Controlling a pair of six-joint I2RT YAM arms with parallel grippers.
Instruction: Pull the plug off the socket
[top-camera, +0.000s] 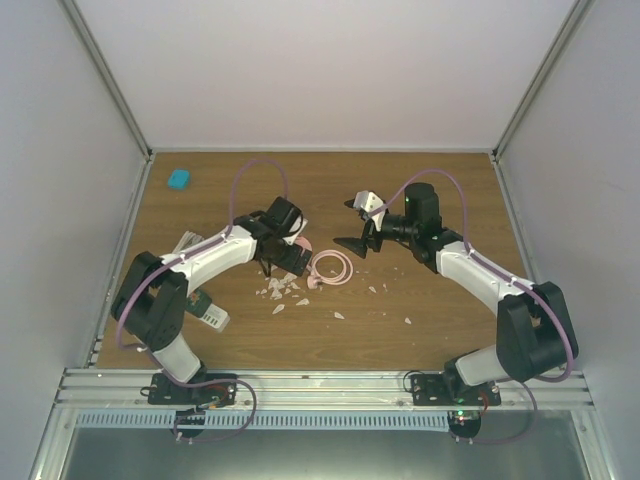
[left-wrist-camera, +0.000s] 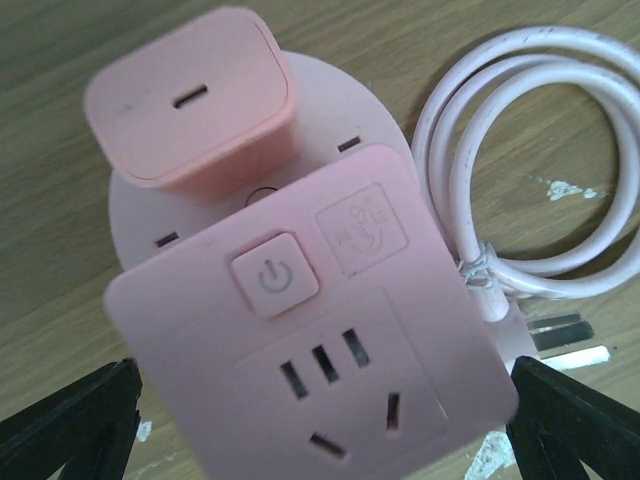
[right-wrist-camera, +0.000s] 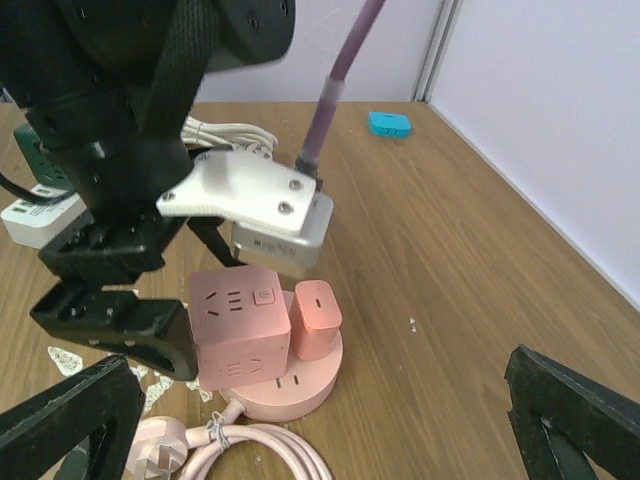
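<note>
Pink socket cube (left-wrist-camera: 320, 330) between left gripper (left-wrist-camera: 320, 420) wide jaws; plug (left-wrist-camera: 190, 100) small, rigid, slick—pinch sides. Right gripper (right-wrist-camera: 320, 420) wide, empty.

We see the socket (right-wrist-camera: 262, 345) on the table (top-camera: 420, 290), left of centre, under the left gripper (top-camera: 284, 262). The plug (right-wrist-camera: 314, 318) stands in the round base, beside the cube block (left-wrist-camera: 320, 330). Coiled cable (top-camera: 330, 266) lies just right of it. Right gripper (top-camera: 362, 222) sits further right, apart. Small block (top-camera: 178, 179) far back-left; power strip (top-camera: 208, 310) near-left beside the left arm.
</note>
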